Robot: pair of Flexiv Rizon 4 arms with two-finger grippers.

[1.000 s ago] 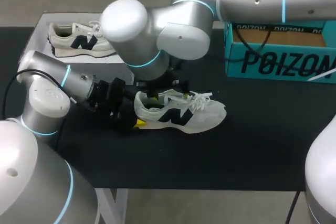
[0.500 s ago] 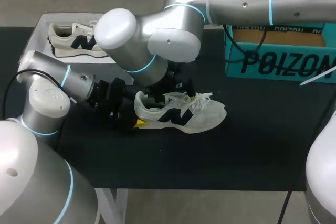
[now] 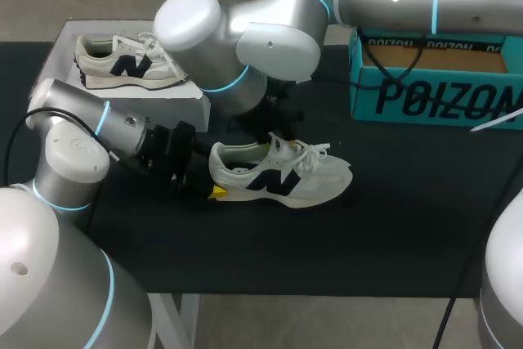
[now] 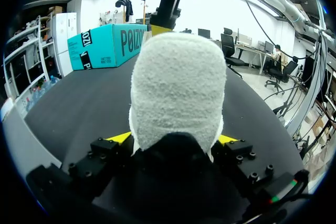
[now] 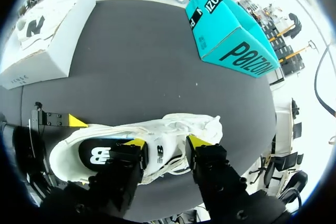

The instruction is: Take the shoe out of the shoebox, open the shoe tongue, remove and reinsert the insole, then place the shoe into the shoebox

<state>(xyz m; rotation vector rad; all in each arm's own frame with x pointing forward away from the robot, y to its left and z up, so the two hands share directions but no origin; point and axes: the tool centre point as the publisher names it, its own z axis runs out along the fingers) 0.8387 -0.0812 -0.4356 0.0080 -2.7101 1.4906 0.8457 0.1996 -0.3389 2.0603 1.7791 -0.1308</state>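
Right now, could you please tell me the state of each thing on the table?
shoe: upright on the table.
insole: inside the shoe.
left claw: shut on the shoe.
right claw: open, over the shoe.
teal box: open.
white box: open, holding a second shoe.

Black table [image 3: 392, 234] carries white shoe [image 3: 282, 176], teal shoebox [image 3: 425, 100] far right, white box [image 3: 59, 51], perhaps lid, far left

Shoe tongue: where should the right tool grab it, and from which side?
Pinch the free top edge of the tongue, coming straight down with the right tool. The shoe stands on its sole, opening upward, and the left tool clamps the heel, so a forward pull should fold it open.
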